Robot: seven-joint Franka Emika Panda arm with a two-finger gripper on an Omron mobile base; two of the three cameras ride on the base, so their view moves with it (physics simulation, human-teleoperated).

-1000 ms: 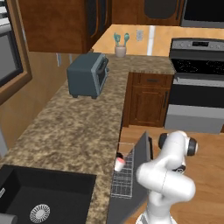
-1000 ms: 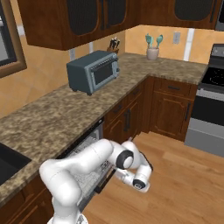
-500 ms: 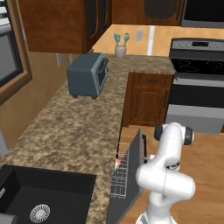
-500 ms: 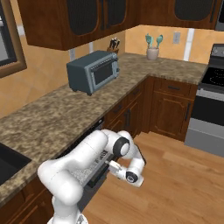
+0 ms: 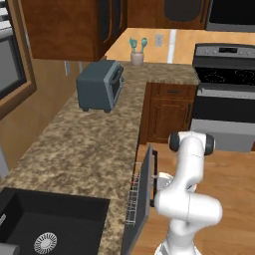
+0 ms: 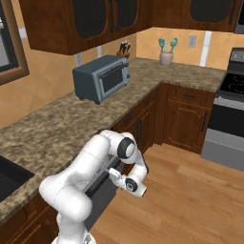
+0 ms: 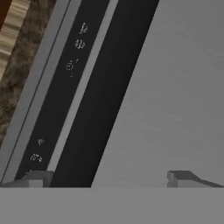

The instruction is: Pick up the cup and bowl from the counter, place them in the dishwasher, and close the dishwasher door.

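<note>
I see the counter (image 5: 84, 149) as the biggest thing, brown speckled granite that runs from the black sink (image 5: 45, 224) up to the corner and then turns toward the stove (image 5: 224, 99). Under the counter is the dishwasher (image 5: 133, 204); in the left base view its pale wire rack shows in the narrow gap behind the door. The dishwasher door (image 5: 142, 199) stands steeply, nearly shut but not yet flush with the cabinets. In the right base view the door (image 6: 102, 202) is a dark panel just behind the white arm. A grey toaster oven (image 5: 99, 85) sits on the counter near the wall, and a beige holder with teal utensils (image 5: 137, 52) stands in the far corner. Part of the cup shows in the rack in the left base view, but I cannot find the bowl in these pictures. The gripper (image 7: 109, 179) has its fingertips (image 7: 186, 177) spread wide with nothing between them, and it points straight at the grey face of the door, very close to it.
</note>
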